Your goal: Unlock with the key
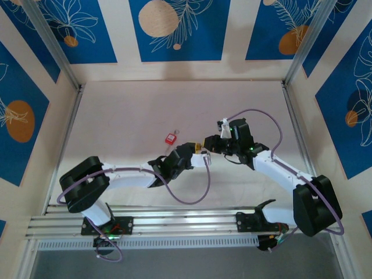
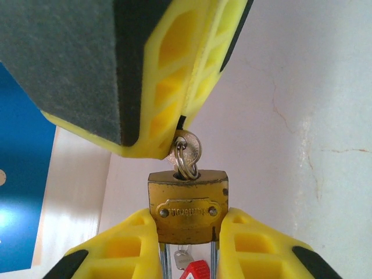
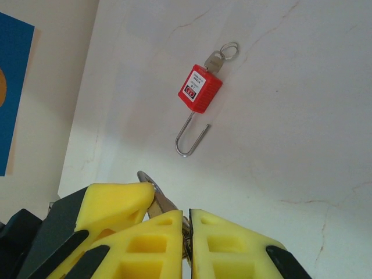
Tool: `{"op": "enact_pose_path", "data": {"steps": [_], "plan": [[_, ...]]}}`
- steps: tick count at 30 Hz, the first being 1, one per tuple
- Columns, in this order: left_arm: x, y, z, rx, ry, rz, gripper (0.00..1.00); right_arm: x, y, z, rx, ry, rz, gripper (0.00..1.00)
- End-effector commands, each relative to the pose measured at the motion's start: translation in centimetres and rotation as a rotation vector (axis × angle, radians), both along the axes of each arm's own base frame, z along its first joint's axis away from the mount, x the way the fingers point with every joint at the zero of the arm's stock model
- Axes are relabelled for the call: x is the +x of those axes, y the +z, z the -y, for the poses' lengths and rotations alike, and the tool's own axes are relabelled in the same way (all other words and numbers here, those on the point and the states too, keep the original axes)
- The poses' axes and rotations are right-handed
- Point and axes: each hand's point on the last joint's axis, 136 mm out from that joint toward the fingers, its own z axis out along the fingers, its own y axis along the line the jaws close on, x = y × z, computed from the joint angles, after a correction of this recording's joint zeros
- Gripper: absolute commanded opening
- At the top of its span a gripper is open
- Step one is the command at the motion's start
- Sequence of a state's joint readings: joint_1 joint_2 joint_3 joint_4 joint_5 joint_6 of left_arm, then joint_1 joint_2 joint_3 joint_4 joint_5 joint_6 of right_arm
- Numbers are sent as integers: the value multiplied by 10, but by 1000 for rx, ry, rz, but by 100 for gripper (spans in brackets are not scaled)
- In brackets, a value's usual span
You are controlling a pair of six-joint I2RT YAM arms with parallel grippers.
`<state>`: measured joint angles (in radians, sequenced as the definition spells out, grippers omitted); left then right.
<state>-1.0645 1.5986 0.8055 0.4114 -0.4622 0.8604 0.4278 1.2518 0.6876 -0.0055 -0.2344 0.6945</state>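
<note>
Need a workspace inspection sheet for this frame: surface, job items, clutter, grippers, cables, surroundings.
Surface: pale table, fine hairline cracks.
Job's things: key appears seated in the end of the brass padlock, with a ring on its head.
Clutter: red padlock lying on the table, shackle open, its own key and ring in it.
Grippers: left gripper shut on the brass padlock's body; right gripper shut on the key.
Cables: one purple cable looped per arm; no snag seen.
Surroundings: blue leaf-print panels, aluminium posts, rail at the near edge.
</note>
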Motion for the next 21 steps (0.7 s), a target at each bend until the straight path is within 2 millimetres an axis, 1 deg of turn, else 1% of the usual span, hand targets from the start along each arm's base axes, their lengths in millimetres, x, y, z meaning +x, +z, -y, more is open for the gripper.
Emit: {"op": "enact_pose_path", "data": {"steps": [1,3,6,9,14,21], "plan": [[-15,51,33,-178,-101,90,20,0,-3,0,15,-4,-65,12],[-16,49,33,-172,-99,87,20,-2,0,-2,33,6,-70,13],[-15,46,32,-168,-95,81,20,-3,10,-5,73,25,-66,16],[-15,43,33,-165,-93,71,20,-4,23,-5,105,28,-49,18],[-17,35,33,-159,-97,40,20,-3,39,4,116,9,-15,23],[-19,23,35,-144,-101,-12,20,0,47,18,128,-23,13,27]]}}
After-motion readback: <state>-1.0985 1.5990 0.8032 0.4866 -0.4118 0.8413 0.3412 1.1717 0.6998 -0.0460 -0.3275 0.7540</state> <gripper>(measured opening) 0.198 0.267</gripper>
